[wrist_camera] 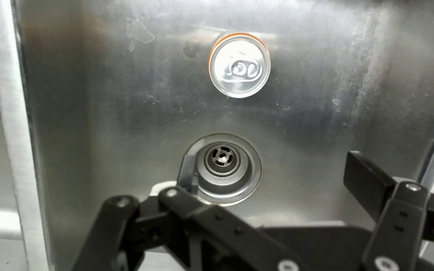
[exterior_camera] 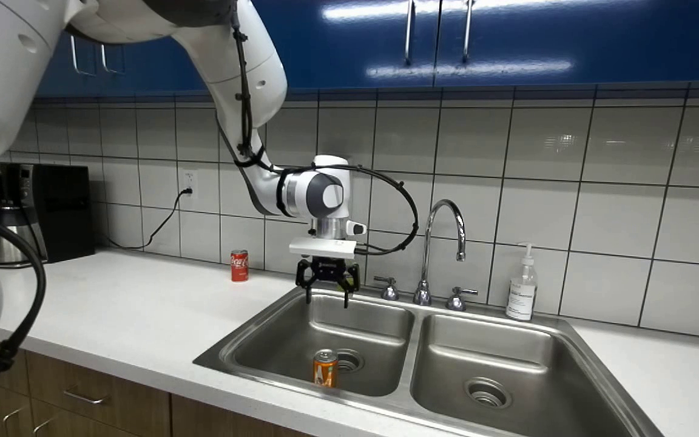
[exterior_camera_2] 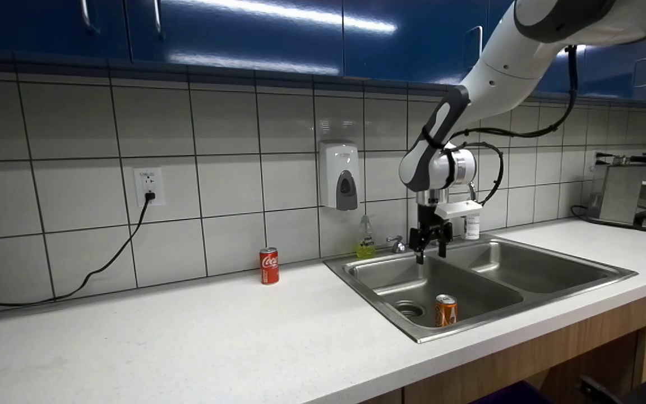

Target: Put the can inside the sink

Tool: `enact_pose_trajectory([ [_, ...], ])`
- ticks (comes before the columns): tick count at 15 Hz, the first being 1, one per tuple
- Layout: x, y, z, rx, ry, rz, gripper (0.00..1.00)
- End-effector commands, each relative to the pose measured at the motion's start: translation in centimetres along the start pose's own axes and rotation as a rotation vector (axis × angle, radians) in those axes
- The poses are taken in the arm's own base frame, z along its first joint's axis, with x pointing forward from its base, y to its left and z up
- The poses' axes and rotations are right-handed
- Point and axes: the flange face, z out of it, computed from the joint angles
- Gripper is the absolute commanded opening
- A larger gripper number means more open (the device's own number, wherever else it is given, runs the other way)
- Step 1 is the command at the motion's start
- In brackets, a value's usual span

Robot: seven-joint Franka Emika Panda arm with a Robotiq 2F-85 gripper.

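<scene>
In an exterior view, a coffee maker [exterior_camera: 61,212] stands at left on the counter [exterior_camera: 119,309], then a red can [exterior_camera: 239,266] by the wall [exterior_camera: 477,139]. Next is the sink [exterior_camera: 411,358]: the orange can [exterior_camera: 325,370] stands upright in its left basin [exterior_camera: 283,349], on the near side of the drain [exterior_camera: 350,360], while the gripper [exterior_camera: 327,301] hangs higher and farther back, spread wide and released. The faucet [exterior_camera: 426,255] and a pump bottle [exterior_camera: 520,297] follow.

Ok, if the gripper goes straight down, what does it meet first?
Likely the sink floor, near the drain or between it and the can; depth is unclear, so the open gripper might brush the can first.
</scene>
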Motion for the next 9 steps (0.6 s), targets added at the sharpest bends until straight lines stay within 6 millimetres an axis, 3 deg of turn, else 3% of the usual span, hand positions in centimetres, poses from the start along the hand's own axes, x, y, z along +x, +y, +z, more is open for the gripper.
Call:
enact_pose_trajectory([
  [1, -2.6, -1.7, -4.3, -0.005, -0.011, 0.011, 1.0],
  [9, -7.3, -6.0, -10.3, 0.026, -0.056, -0.017, 1.0],
])
